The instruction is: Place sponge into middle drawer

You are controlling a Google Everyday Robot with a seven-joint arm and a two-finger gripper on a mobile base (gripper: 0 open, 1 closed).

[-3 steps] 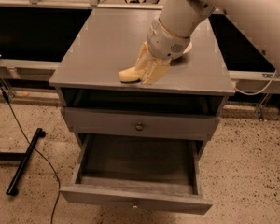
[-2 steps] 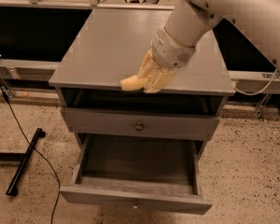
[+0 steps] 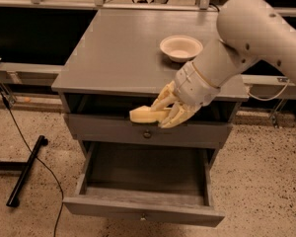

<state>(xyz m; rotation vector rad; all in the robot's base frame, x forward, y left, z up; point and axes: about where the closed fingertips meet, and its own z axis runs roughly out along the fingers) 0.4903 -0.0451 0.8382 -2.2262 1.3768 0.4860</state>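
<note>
My gripper (image 3: 164,112) hangs in front of the cabinet's front edge, at about the height of the cabinet top, and is shut on the pale yellow sponge (image 3: 144,115). The sponge sticks out to the left of the fingers (image 3: 164,98). The middle drawer (image 3: 145,209) is pulled open below, its dark floor bare, with a small knob on its front. The sponge is above the drawer's rear part, well clear of it.
A round white bowl (image 3: 181,47) sits on the grey cabinet top (image 3: 118,48). The upper drawer front (image 3: 103,129) with a round metal knob is closed. A black stand leg and cable (image 3: 24,172) lie on the speckled floor at left.
My gripper has carried the sponge off the cabinet top, forward and down, out past its front edge. The bowl, hidden behind the arm before, now shows.
</note>
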